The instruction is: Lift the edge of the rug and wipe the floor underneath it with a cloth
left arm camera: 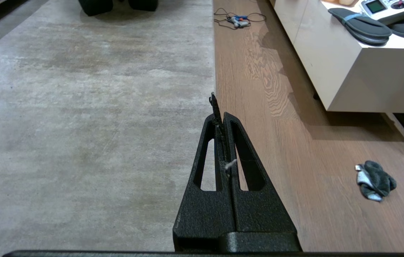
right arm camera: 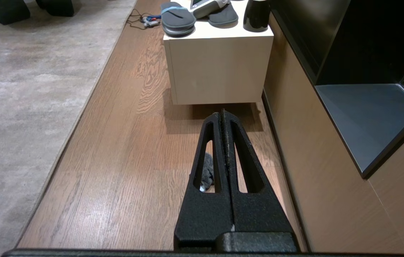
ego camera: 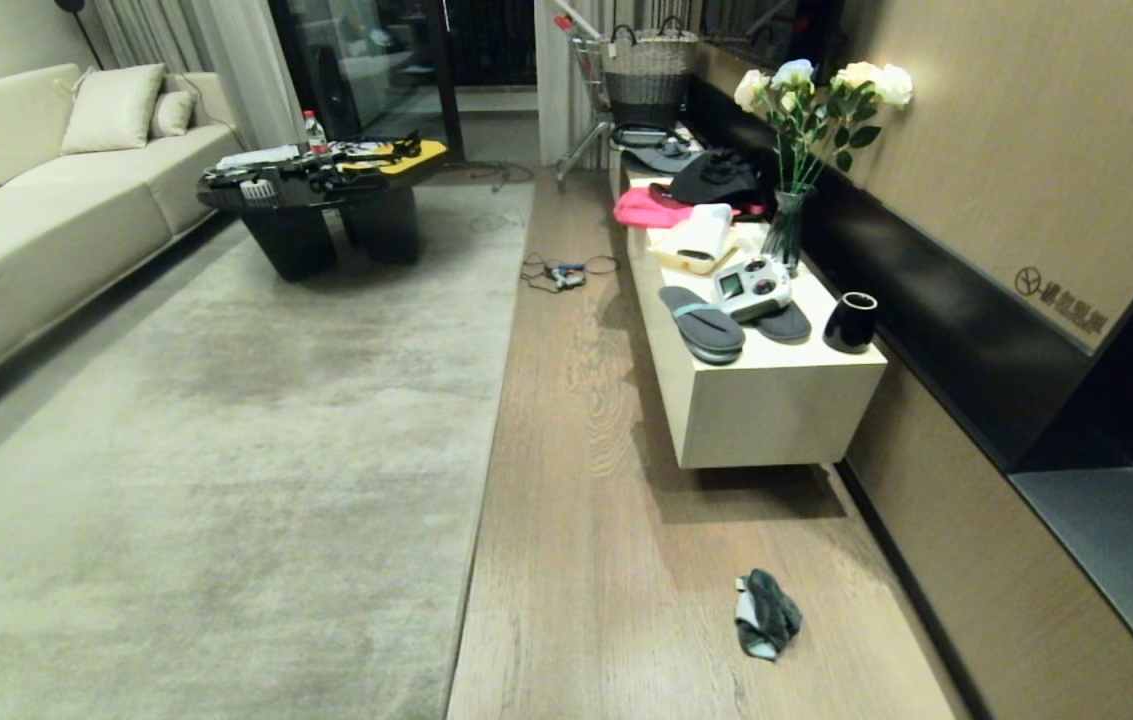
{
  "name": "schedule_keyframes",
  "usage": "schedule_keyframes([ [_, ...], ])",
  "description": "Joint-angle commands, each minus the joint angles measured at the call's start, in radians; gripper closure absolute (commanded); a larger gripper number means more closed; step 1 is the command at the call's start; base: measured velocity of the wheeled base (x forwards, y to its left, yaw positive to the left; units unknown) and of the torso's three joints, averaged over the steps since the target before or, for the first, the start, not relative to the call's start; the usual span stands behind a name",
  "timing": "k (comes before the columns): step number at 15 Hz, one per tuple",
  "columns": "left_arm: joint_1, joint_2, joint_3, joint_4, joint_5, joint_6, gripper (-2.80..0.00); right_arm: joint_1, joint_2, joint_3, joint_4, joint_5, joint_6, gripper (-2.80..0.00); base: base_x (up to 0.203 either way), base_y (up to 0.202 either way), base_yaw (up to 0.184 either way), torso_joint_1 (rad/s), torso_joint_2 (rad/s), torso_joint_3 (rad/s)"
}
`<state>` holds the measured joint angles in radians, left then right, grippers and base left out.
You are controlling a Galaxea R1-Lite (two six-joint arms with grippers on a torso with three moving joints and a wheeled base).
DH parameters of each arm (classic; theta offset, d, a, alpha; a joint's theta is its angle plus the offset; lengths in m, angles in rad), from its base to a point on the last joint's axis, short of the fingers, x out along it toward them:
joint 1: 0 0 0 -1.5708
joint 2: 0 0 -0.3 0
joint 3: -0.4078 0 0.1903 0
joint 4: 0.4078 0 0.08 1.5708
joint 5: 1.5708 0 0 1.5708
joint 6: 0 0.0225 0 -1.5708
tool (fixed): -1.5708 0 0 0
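Observation:
The pale grey rug [ego camera: 226, 450] lies flat, and its rug edge [ego camera: 486, 470] runs straight along the wood plank floor [ego camera: 606, 500]. The cloth [ego camera: 766, 613], a crumpled dark grey and whitish rag, lies on the planks near the wall. Neither arm shows in the head view. In the left wrist view my left gripper [left arm camera: 222, 115] is shut and empty, held over the rug edge [left arm camera: 214, 71], with the cloth [left arm camera: 376, 180] off to its side. My right gripper [right arm camera: 222, 114] is shut and empty above the floor; the cloth [right arm camera: 207, 173] shows through a slot in one finger.
A white low cabinet [ego camera: 766, 400] stands along the wall, carrying slippers, a controller, a black cup and a flower vase. A tangle of cable [ego camera: 561, 272] lies on the planks farther ahead. A black coffee table [ego camera: 326, 210] and a sofa [ego camera: 26, 220] sit at the rug's far left. A dark wall niche [ego camera: 1116, 540] is recessed on the right.

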<state>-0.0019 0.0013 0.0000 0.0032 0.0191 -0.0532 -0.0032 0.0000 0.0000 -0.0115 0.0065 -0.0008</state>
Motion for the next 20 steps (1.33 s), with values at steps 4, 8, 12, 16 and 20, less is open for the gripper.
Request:
schedule_keyframes([
  [4, 0.0, 0.0, 0.0, 0.0, 0.0, 0.0, 0.0, 0.0, 0.002, 0.0, -0.004, 0.0, 0.007, 0.0, 0.0, 0.0, 0.0, 0.0, 0.0, 0.0],
  [8, 0.0, 0.0, 0.0, 0.0, -0.001, 0.0, 0.0, 0.0, 0.002, 0.0, -0.002, 0.0, 0.01, 0.0, 0.0, 0.0, 0.0, 0.0, 0.0, 0.0],
  [12, 0.0, 0.0, 0.0, 0.0, 0.001, 0.0, 0.0, 0.0, 0.002, 0.0, -0.004, -0.016, 0.033, 0.0, 0.0, 0.0, 0.0, 0.0, 0.0, 0.0],
  [16, 0.0, 0.0, 0.0, 0.0, 0.0, 0.0, 0.0, 0.0, 0.002, 0.0, -0.005, -0.016, 0.033, 0.0, 0.0, 0.0, 0.0, 0.0, 0.0, 0.0],
  [20, 0.0, 0.0, 0.0, 0.0, 0.0, 0.0, 0.0, 0.0, 0.002, 0.0, -0.002, -0.016, 0.025, 0.0, 0.0, 0.0, 0.0, -0.002, -0.06, -0.082],
])
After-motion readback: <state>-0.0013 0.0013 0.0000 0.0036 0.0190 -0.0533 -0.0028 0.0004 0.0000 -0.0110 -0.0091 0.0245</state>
